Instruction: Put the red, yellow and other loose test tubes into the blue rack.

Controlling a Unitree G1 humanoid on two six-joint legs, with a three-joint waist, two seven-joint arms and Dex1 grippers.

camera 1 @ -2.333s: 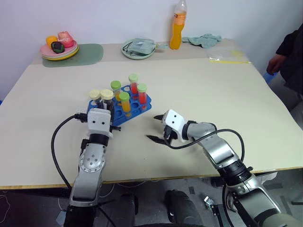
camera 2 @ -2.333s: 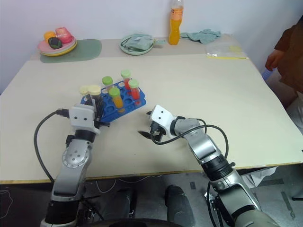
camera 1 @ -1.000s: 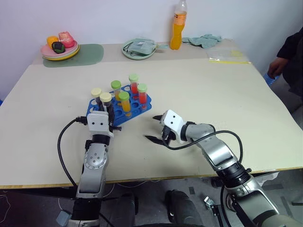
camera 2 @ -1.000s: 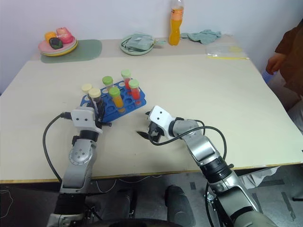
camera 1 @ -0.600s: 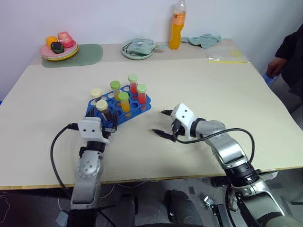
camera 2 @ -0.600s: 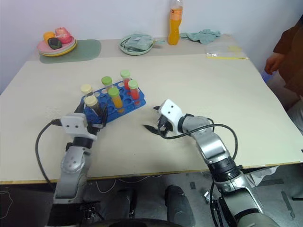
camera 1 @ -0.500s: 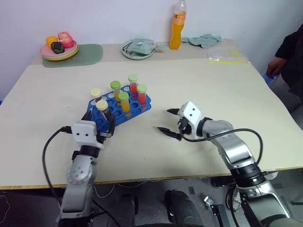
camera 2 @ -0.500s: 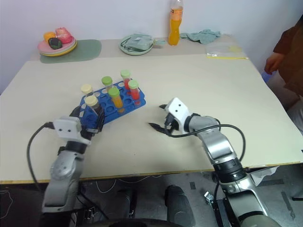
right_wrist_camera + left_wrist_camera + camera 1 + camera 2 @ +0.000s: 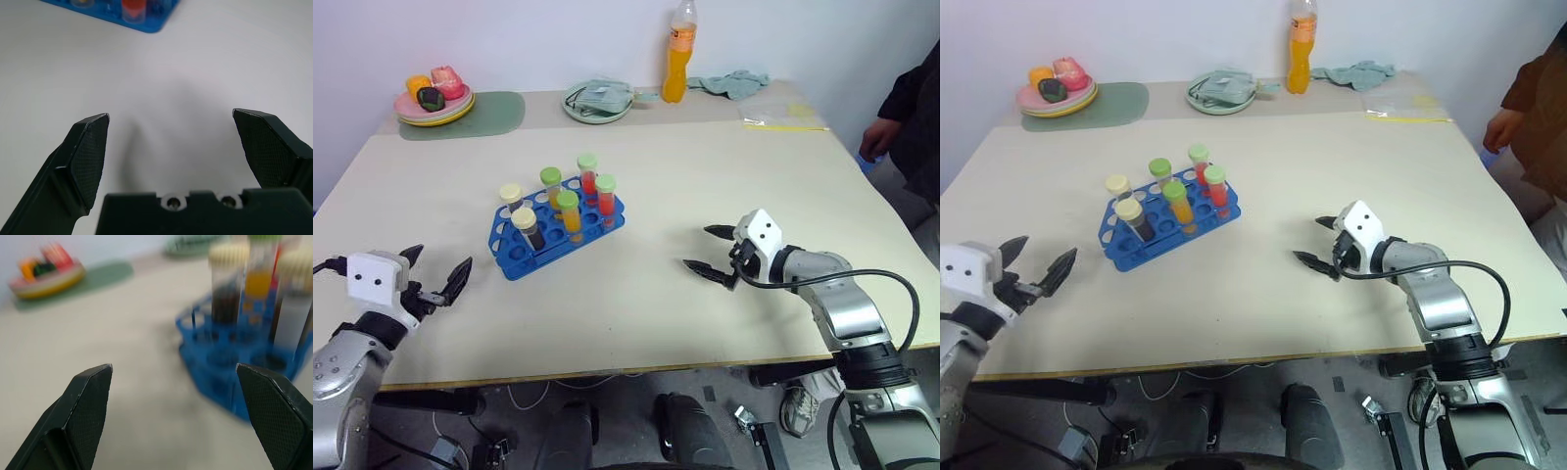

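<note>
The blue rack (image 9: 540,257) stands left of the table's middle, and its corner shows in the right wrist view (image 9: 146,22). Several tubes stand upright in it: green-capped ones with red (image 9: 589,176) and yellow (image 9: 569,211) liquid, and cream-capped ones with dark liquid (image 9: 525,227). Loose test tubes are out of view. My left gripper (image 9: 435,279) hangs open and empty by the table's front left edge, well left of the rack (image 9: 220,377). My right gripper (image 9: 710,250) is open and empty over bare table, to the right of the rack.
At the back stand a plate of toy food (image 9: 435,98) on a green mat (image 9: 499,110), a plate with a cloth (image 9: 600,98), an orange bottle (image 9: 678,49), a teal cloth (image 9: 734,81) and a plastic bag (image 9: 783,119). A person (image 9: 906,108) stands at the right edge.
My left gripper opened, left the cream-capped dark tube standing in the rack, and drew back to the left. My right gripper, still open, swung right, away from the rack.
</note>
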